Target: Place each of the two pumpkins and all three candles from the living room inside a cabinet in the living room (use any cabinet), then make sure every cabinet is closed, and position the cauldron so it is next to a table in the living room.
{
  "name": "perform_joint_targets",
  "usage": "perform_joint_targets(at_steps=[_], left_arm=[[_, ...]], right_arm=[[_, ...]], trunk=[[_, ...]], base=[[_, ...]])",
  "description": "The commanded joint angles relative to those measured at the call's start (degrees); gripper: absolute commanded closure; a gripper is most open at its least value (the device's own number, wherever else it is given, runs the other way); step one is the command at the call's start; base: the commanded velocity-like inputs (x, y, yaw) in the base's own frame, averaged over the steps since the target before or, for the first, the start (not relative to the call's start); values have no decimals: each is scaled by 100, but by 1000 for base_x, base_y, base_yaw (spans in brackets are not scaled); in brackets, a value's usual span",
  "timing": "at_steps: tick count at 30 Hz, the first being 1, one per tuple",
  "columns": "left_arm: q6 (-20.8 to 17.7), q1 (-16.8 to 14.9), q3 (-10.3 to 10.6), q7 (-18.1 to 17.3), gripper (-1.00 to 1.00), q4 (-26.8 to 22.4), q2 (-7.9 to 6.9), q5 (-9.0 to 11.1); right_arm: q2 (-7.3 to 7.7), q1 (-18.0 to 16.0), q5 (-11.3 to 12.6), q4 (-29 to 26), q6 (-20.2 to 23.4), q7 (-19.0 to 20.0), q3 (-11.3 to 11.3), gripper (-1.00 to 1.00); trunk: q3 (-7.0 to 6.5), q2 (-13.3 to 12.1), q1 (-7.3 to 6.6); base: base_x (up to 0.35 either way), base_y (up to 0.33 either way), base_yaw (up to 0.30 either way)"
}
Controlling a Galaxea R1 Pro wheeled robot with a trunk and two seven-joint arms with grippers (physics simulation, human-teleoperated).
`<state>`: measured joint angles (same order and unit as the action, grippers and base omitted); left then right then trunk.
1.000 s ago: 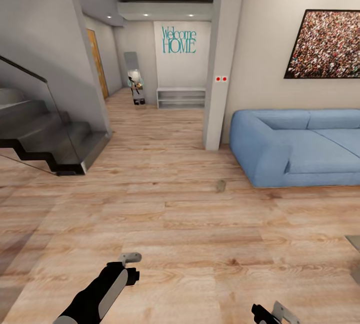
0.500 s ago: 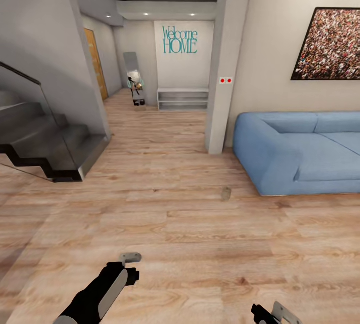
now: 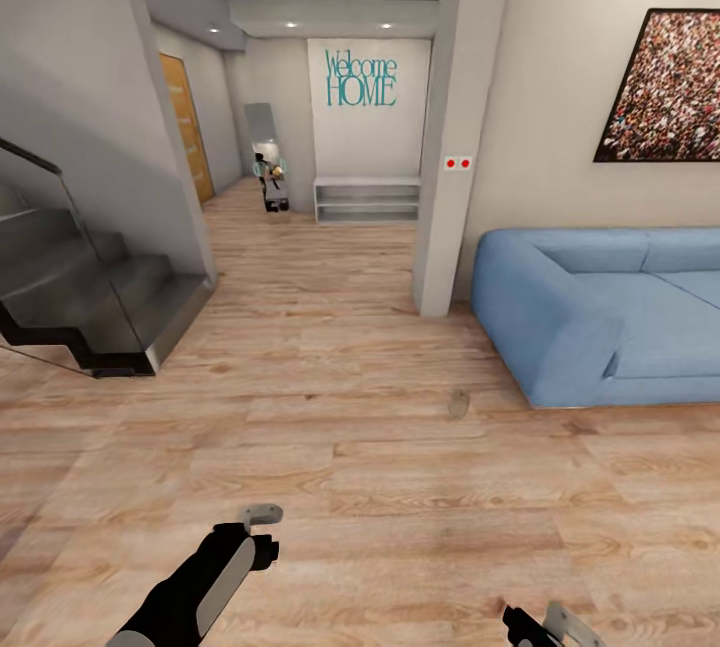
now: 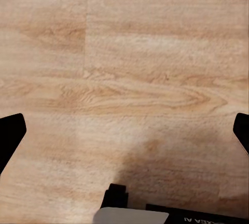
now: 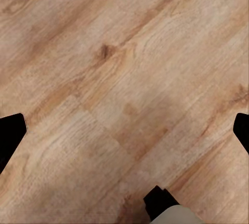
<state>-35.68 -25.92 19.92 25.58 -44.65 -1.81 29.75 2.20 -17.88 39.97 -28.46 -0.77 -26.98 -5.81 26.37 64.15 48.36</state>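
Note:
The pumpkins, cabinet, cauldron and table are out of view. My left gripper [image 3: 262, 517] hangs low over bare wooden floor; in the left wrist view it [image 4: 124, 130] is open, its dark fingertips [image 4: 10, 133] spread wide with only planks between them. My right gripper [image 3: 552, 625] sits at the lower edge of the head view. It [image 5: 124, 130] is open too, over floor, holding nothing. A small brownish thing [image 3: 458, 403] lies on the floor near the sofa, probably one of the candles.
A blue sofa [image 3: 600, 312] stands at the right under a framed picture [image 3: 665, 87]. A grey pillar [image 3: 450, 147] rises beside it. Dark stairs [image 3: 90, 297] are at the left. A hallway with a low grey shelf [image 3: 367, 199] runs ahead.
The whole view has shifted: sofa, pillar and the small floor thing now sit further right and lower. The grey corner at the right edge has left the picture. Both arms hold the same pose.

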Motion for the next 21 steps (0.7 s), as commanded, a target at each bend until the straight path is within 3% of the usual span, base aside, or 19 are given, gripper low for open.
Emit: perform_joint_targets(at_steps=[1, 5, 8, 11, 13, 14, 21], left_arm=[[0, 0, -4, -3, -100, 0, -1, 4], [-2, 0, -41, -97, -100, 0, -13, 60], [-26, 0, -67, -514, -100, 0, -14, 77], [-80, -71, -86, -1008, -100, -7, 28, 77], [-160, -344, -106, -1193, -100, 14, 42, 95], [-137, -387, -117, -1207, -100, 114, 52, 96], [-115, -489, -117, -1214, -100, 389, 285, 76]], right_arm=[[2, 1, 4, -1, 9, -3, 7, -100], [28, 0, 24, 11, 76, -45, 20, -100], [59, -92, 34, 14, 379, -62, 29, -100], [47, -550, 33, 12, 1362, -87, 37, -100], [56, -1076, 24, 4, 2374, -116, 35, -100], [63, -1169, 22, -9, 2559, -119, 34, -100], [65, -1277, -53, -55, 2749, -98, -143, -100]], trunk=[[0, 0, 0], [0, 0, 0], [0, 0, 0], [0, 0, 0], [0, 0, 0], [0, 0, 0], [0, 0, 0]], base=[[327, 0, 0], [327, 0, 0], [327, 0, 0], [327, 0, 0], [327, 0, 0], [327, 0, 0], [328, 0, 0]])
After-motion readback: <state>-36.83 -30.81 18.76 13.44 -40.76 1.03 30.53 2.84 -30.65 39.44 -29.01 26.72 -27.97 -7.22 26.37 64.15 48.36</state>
